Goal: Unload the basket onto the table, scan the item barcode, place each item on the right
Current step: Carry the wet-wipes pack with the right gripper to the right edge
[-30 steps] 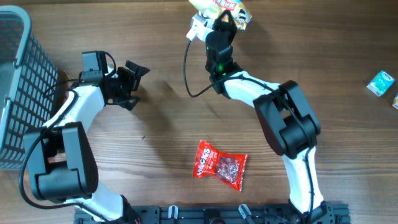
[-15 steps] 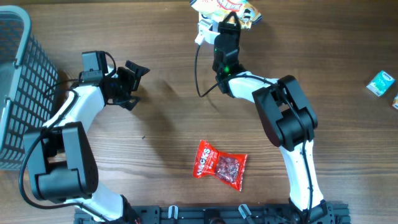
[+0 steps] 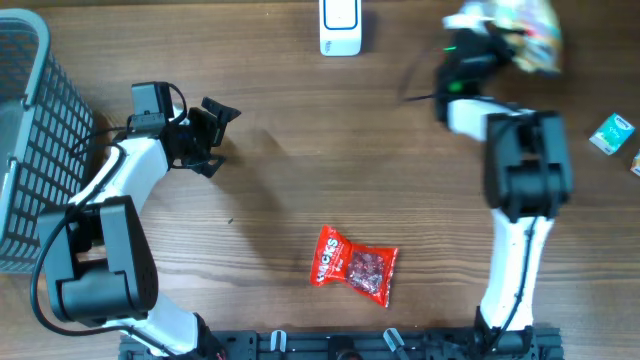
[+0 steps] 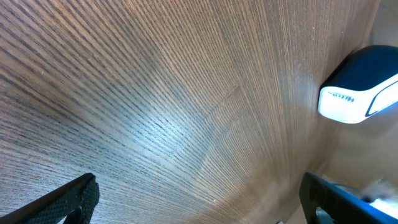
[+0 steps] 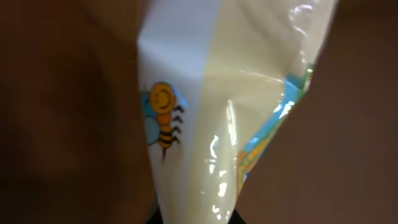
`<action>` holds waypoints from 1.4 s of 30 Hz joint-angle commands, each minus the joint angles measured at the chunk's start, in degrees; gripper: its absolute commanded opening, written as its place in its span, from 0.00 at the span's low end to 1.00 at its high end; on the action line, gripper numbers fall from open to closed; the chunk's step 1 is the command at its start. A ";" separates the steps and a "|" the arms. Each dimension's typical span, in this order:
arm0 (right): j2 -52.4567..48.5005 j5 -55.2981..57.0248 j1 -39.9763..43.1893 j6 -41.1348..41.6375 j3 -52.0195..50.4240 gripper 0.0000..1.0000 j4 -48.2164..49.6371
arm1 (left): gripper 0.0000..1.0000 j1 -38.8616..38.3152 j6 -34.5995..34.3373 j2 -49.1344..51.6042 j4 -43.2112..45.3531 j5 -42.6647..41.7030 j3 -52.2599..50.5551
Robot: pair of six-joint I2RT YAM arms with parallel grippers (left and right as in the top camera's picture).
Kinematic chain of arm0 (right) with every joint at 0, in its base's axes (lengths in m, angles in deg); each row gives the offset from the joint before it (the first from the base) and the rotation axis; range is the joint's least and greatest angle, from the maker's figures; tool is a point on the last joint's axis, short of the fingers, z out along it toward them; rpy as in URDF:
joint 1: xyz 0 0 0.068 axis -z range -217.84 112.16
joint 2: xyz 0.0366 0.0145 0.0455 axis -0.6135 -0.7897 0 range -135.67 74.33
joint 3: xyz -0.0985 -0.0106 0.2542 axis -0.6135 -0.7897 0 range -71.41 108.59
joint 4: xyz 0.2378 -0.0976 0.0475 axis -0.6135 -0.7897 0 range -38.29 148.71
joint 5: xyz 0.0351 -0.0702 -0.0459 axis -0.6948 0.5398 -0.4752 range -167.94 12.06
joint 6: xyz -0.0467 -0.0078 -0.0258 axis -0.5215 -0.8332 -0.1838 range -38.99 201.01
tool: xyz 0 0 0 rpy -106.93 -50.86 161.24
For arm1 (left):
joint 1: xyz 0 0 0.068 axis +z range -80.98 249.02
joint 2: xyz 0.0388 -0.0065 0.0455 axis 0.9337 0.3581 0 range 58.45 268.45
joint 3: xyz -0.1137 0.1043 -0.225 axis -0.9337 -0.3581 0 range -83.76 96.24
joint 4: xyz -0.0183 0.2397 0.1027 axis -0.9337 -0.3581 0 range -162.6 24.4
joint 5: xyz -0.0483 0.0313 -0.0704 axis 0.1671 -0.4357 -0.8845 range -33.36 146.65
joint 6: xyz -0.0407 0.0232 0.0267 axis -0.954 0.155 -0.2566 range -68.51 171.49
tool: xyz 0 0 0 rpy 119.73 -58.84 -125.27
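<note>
Overhead, the right end effector [image 3: 493, 33] is clamped nearly closed on a pale, glossy snack bag [image 3: 528, 28], holding it above the far edge of the tabletop [image 3: 300, 200], well to the right of the white-and-blue scanner [image 3: 341, 27]. That part of the view is blurred. The right wrist view shows only the bag's shiny film and a small bee print, and no barcode can be made out on the side facing the camera. The left end effector [image 3: 217, 137] hangs with its jaws spread wide and nothing between them, apart from everything else. A red candy pouch [image 3: 355, 265], a basket [image 3: 25, 150] and a small teal box [image 3: 611, 132] lie untouched. The main risk is probably a failed read: the bag sits far from the scanner's window, and if the code is on a creased or hidden panel, or glare runs across the film, the scanner may not have registered it. The pinch also looks to be on thin, slippery wrapper, so a quick swing could let the bag rotate or slide out. A low pass might knock the scanner out of position.
</note>
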 commanded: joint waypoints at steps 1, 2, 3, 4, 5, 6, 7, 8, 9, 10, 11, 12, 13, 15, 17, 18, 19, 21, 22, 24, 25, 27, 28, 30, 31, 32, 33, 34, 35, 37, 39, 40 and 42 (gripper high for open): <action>-0.87 12.81 8.35 9.94 0.44 0.05 -5.90 | 1.00 0.07 1.09 -0.94 0.13 0.39 -0.04; -0.87 13.09 10.29 10.97 0.26 0.04 -8.66 | 1.00 0.07 1.09 -0.94 0.13 0.39 -0.04; -0.87 13.25 12.20 11.76 0.20 0.04 -11.82 | 1.00 0.07 1.09 -0.94 0.13 0.39 -0.04; -0.87 13.40 14.01 13.51 0.20 0.04 -14.49 | 1.00 0.07 1.09 -0.94 0.13 0.39 -0.04; -0.87 13.68 15.54 14.97 0.22 0.04 -15.67 | 1.00 0.07 1.09 -0.94 0.13 0.39 -0.04; -0.87 14.03 16.65 16.04 0.20 0.04 -15.82 | 1.00 0.07 1.09 -0.94 0.13 0.39 -0.04; -0.87 14.43 17.66 17.29 0.20 0.06 -16.00 | 1.00 0.07 1.09 -0.94 0.13 0.39 -0.04; -0.87 14.53 18.45 18.45 0.20 0.11 -16.31 | 1.00 0.07 1.09 -0.94 0.13 0.39 -0.04; -0.87 14.75 19.34 19.45 0.20 0.19 -16.74 | 1.00 0.07 1.09 -0.94 0.13 0.39 -0.04; -0.87 14.88 20.17 20.72 0.20 0.30 -17.68 | 1.00 0.07 1.09 -0.94 0.13 0.39 -0.04; -0.87 14.84 21.05 22.80 0.20 0.51 -18.88 | 1.00 0.07 1.09 -0.94 0.13 0.39 -0.04; -0.87 14.60 21.57 24.24 0.20 0.61 -19.87 | 1.00 0.07 1.09 -0.94 0.13 0.39 -0.04; -0.87 14.27 21.90 26.01 0.20 0.70 -20.81 | 1.00 0.07 1.09 -0.94 0.13 0.39 -0.04; -0.87 12.70 22.21 30.27 0.20 0.88 -24.61 | 1.00 0.07 1.09 -0.94 0.13 0.39 -0.04; -0.85 10.16 22.03 33.29 0.20 0.95 -30.42 | 1.00 0.07 1.09 -0.94 0.13 0.39 -0.04; -0.85 9.42 21.81 34.58 0.20 0.97 -32.61 | 1.00 0.07 1.09 -0.94 0.13 0.39 -0.04; -0.85 9.03 21.70 35.34 0.20 0.98 -33.59 | 1.00 0.07 1.09 -0.94 0.13 0.39 -0.04; -0.66 8.74 21.27 35.26 0.22 1.00 -33.51 | 1.00 0.07 1.09 -0.94 0.13 0.39 -0.04; -0.11 8.31 21.03 35.26 0.22 1.00 -33.51 | 1.00 0.07 1.09 -0.94 0.13 0.39 -0.04; 1.70 7.43 20.74 35.30 0.22 1.00 -33.53 | 1.00 0.07 1.09 -0.94 0.13 0.39 -0.04; 3.34 6.78 20.72 35.34 0.22 1.00 -33.53 | 1.00 0.07 1.09 -0.94 0.13 0.39 -0.04; 6.08 5.77 20.74 35.60 0.22 1.00 -33.57 | 1.00 0.07 1.09 -0.94 0.13 0.39 -0.04; 7.98 5.75 20.74 36.54 0.22 1.00 -33.62 | 1.00 0.07 1.09 -0.94 0.13 0.39 -0.04; 11.58 5.53 20.79 39.26 0.22 1.00 -36.33 | 1.00 0.07 1.09 -0.94 0.13 0.39 -0.04; 12.57 4.68 20.79 40.83 0.22 1.00 -38.45 | 1.00 0.07 1.09 -0.94 0.13 0.39 -0.04; 14.97 1.09 20.79 45.53 0.22 1.00 -45.24 | 1.00 0.07 1.09 -0.94 0.13 0.39 -0.04; 16.48 -3.04 20.76 49.22 0.22 1.00 -50.99 | 1.00 0.07 1.09 -0.94 0.13 0.39 -0.04; 18.51 -11.06 20.79 53.83 0.22 1.00 -59.21 | 1.00 0.07 1.09 -0.94 0.13 0.39 -0.04; 19.96 -18.56 21.00 57.02 0.22 1.00 -64.89 | 1.00 0.07 1.09 -0.94 0.13 0.39 -0.04; 22.34 -32.30 21.84 63.43 0.22 1.00 -72.65 | 1.00 0.07 1.09 -0.94 0.13 0.39 -0.04; 23.85 -40.15 21.92 69.31 0.22 1.00 -76.35 | 1.00 0.07 1.09 -0.94 0.13 0.39 -0.04; 24.65 -45.13 21.90 72.83 0.22 1.00 -78.01 | 1.00 0.07 1.09 -0.94 0.13 0.39 -0.04; 26.47 -61.16 21.44 79.21 0.22 1.00 -81.48 | 1.00 0.07 1.09 -0.94 0.13 0.39 -0.04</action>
